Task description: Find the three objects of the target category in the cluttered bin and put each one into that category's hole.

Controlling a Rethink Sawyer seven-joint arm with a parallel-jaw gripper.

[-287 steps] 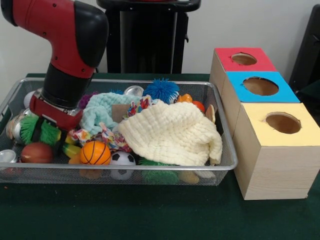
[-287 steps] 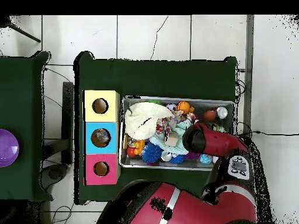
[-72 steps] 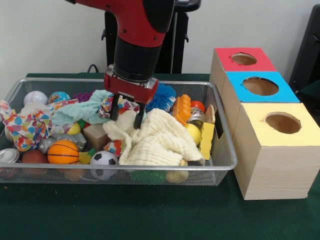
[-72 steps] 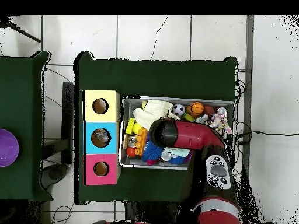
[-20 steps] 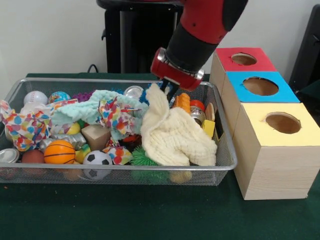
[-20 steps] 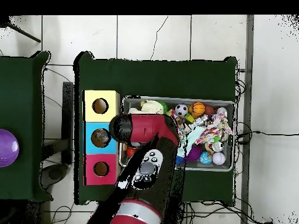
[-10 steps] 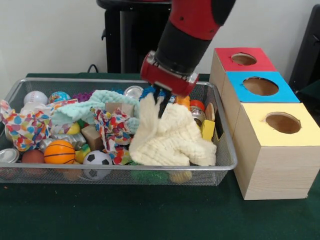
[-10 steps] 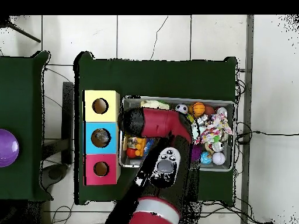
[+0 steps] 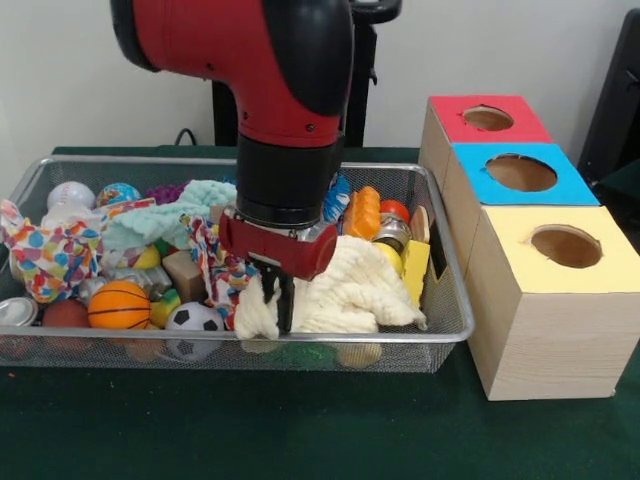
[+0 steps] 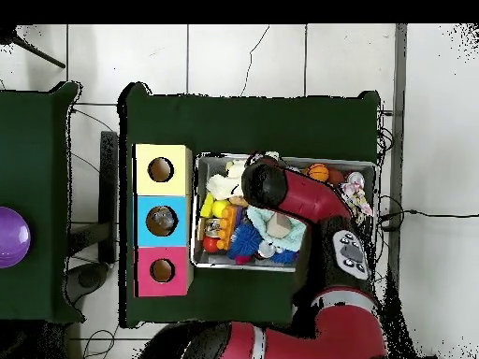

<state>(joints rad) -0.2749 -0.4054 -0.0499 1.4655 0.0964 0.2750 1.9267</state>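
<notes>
The wire mesh bin (image 9: 120, 338) is full of toys and cloths; it also shows in the overhead view (image 10: 309, 159). My gripper (image 9: 276, 300) hangs over the bin's near rim, at the middle. Its black fingers (image 9: 287, 302) stand close together, shut on a bunched fold of the cream cloth (image 9: 355, 285). The cloth spreads to the right of the gripper. In the overhead view the arm (image 10: 281, 192) covers the gripper. A clear wrinkly plastic item shows at the bin's left, behind the basketball.
Three boxes with round holes stand right of the bin: red (image 9: 487, 118), blue (image 9: 520, 172), yellow (image 9: 565, 245). In the bin lie a basketball (image 9: 118, 304), a soccer ball (image 9: 186, 320), a patterned cloth (image 9: 45, 255), a teal cloth (image 9: 165, 218), a can (image 9: 15, 311).
The arm has swung from the bin's far right side to its near middle rim. The cream cloth came with it and now lies lower, bunched at the near rim.
</notes>
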